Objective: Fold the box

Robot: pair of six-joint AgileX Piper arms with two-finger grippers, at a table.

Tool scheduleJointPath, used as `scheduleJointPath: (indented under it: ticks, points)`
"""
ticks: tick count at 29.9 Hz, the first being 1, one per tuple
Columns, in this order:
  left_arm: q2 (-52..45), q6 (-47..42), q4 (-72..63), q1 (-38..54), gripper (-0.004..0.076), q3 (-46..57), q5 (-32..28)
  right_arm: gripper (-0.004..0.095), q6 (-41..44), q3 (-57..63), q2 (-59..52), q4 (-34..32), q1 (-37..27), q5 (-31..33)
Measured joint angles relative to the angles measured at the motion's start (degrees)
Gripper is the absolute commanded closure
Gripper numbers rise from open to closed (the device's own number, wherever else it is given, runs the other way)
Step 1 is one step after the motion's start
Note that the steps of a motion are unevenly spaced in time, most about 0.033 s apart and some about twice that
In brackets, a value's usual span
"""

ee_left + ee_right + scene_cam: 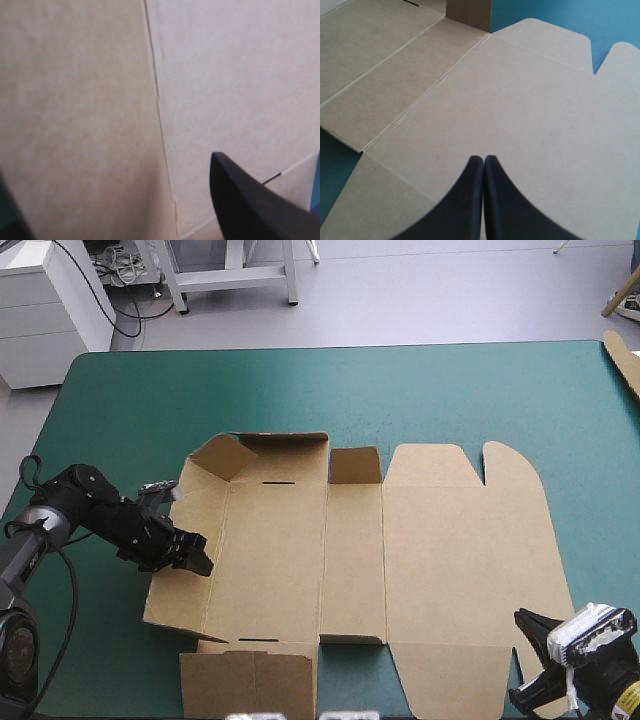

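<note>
Several box (350, 550) flaps stand raised; left gripper (195, 555) jaws spread, right gripper (483, 161) jaws together.

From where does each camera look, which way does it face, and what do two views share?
High view: above and behind the robot, facing forward and down at the brown box on the teal-green cover; the left gripper and right gripper show.
Left wrist view: above the left wrist, close against the box; its jaws stand apart.
Right wrist view: above the right wrist, facing across the flat lid panel; its jaws are shut.
High and right wrist views share the lid panel.
</note>
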Motion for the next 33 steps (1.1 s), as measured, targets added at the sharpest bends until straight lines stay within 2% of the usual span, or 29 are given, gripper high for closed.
scheduleJointPath:
  ticks: [3, 5, 12, 17, 23, 33]
  points:
    - [0.05, 0.00, 0.00, -1.01, 0.0365, 0.00, 0.00, 0.0924, 0.00, 0.00, 0.00, 0.00, 0.00, 0.00]
    - [0.05, -0.07, -0.05, -1.12, 0.0415, 0.00, 0.00, 0.0924, 0.00, 0.00, 0.00, 0.00, 0.00, 0.00]
    - [0.05, 0.52, 0.18, -1.14, 0.0733, 0.00, 0.00, 0.0924, 0.00, 0.00, 0.00, 0.00, 0.00, 0.00]
    - [0.05, 2.22, 1.39, -1.14, 0.0731, 0.00, 0.00, 0.0924, 0.00, 0.00, 0.00, 0.00, 0.00, 0.00]
    - [0.05, 0.25, 8.46, -2.84, 0.0731, -3.42, 0.06, 0.0924, 0.00, 0.00, 0.00, 0.00, 0.00, 0.00]
    - [0.61, -1.35, 29.66, -19.37, 0.0731, -19.44, -5.97, 0.0924, 0.00, 0.00, 0.00, 0.00, 0.00, 0.00]
